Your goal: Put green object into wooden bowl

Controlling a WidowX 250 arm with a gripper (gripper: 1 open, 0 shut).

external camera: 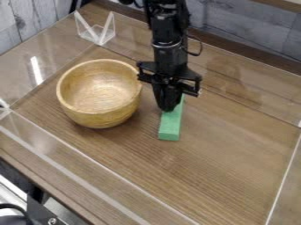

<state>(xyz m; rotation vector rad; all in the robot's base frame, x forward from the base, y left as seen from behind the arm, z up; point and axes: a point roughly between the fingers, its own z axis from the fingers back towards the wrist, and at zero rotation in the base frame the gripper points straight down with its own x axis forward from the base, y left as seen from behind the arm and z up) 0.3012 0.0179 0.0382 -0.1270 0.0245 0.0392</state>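
Beside the round, deep, light tan wooden bowl [99,94], on the wooden table [129,158], you have the flat, rectangular, matte mint-green bar [171,124]. Its far end lies beneath the black gripper [170,90]; its near end extends toward you, uncovered. You cannot tell whether the jaws are apart or clamped on it.

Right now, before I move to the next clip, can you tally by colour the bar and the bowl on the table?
Green: 1, the bar
Light tan: 1, the wooden bowl
Total: 2
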